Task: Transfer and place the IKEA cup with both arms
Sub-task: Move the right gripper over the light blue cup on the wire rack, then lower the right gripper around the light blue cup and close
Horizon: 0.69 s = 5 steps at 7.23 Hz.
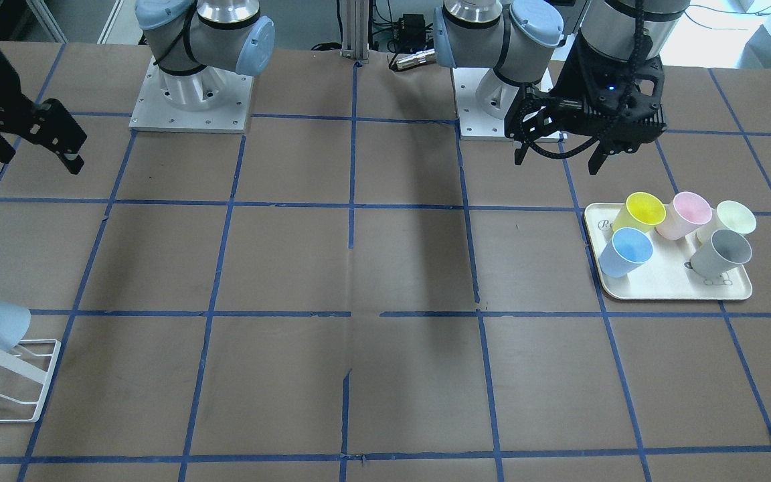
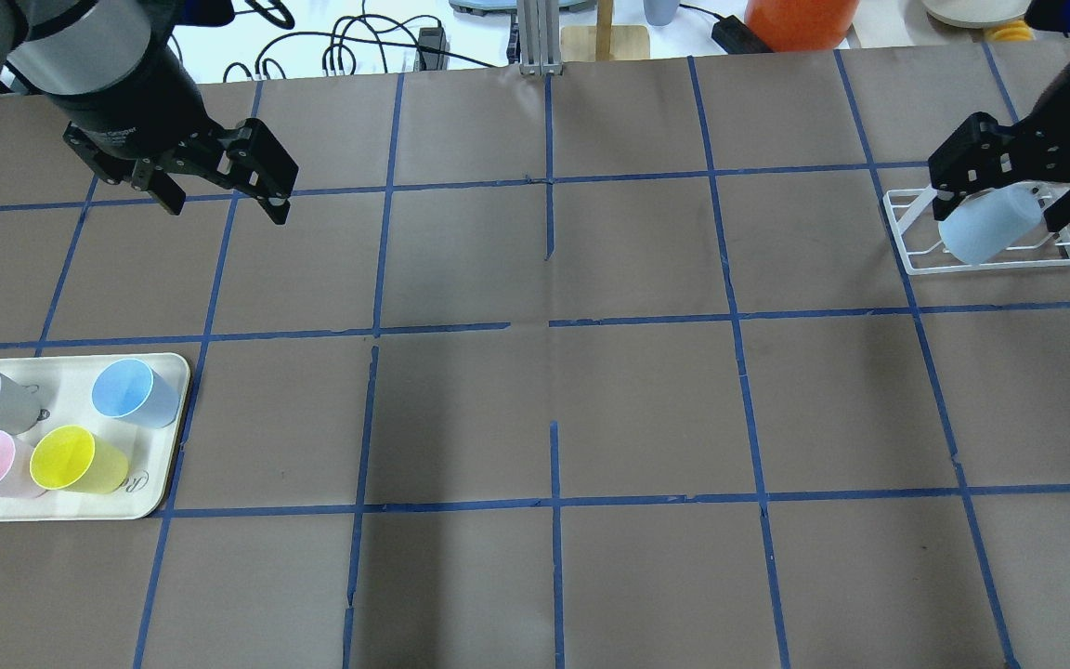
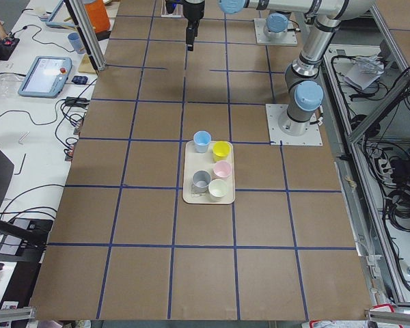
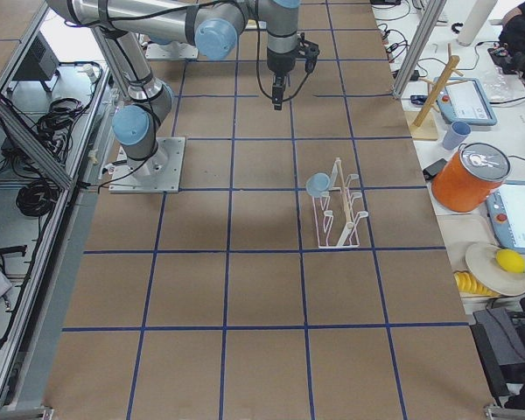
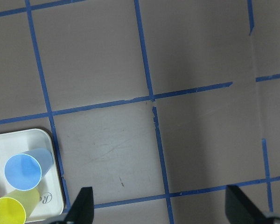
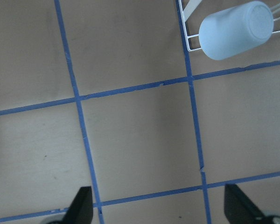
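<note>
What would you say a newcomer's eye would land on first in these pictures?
First, the bright cups clustered on the cream tray near the left arm; then the lone pale-blue cup tipped on the white wire rack at the opposite end. The left tool and right tool both hang open and empty over the table.

1. Six tapered plastic cups: one pale-blue plastic tumbler (image 2: 985,230) near the right end effector (image 2: 1001,214). Near the left end effector (image 2: 224,204), one each: light-blue cup (image 1: 626,251), yellow cup (image 1: 641,211), pink cup (image 1: 688,213), cream cup (image 1: 733,219), grey cup (image 1: 723,251).
2. One cream rectangular tray (image 1: 660,284).
3. One white wire rack (image 4: 337,219).
4. Two black two-finger end effectors.
</note>
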Each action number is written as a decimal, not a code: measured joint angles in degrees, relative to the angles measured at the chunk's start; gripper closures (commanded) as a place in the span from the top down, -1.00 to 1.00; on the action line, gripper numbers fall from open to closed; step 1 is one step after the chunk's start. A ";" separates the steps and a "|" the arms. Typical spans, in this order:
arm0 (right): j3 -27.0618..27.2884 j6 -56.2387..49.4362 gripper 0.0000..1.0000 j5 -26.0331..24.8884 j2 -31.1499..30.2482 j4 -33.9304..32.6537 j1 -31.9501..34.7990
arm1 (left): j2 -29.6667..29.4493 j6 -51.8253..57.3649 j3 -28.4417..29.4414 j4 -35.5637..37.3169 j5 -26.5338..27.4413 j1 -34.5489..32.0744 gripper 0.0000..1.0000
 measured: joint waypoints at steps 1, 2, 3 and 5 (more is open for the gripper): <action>-0.15 -4.91 1.00 0.25 1.13 -1.08 -3.43 | 0.01 -0.02 0.03 0.01 -0.03 -0.04 1.00; -0.27 -9.80 1.00 0.46 2.61 -3.40 -5.79 | 0.06 -0.04 0.03 0.02 -0.03 -0.05 1.00; -0.42 -14.66 1.00 0.70 4.66 -6.45 -7.71 | 0.07 -0.04 0.07 0.03 -0.11 0.06 1.00; -0.70 -21.32 1.00 4.75 8.57 -10.43 -10.88 | 0.04 -0.06 0.06 -0.05 -0.33 0.23 1.00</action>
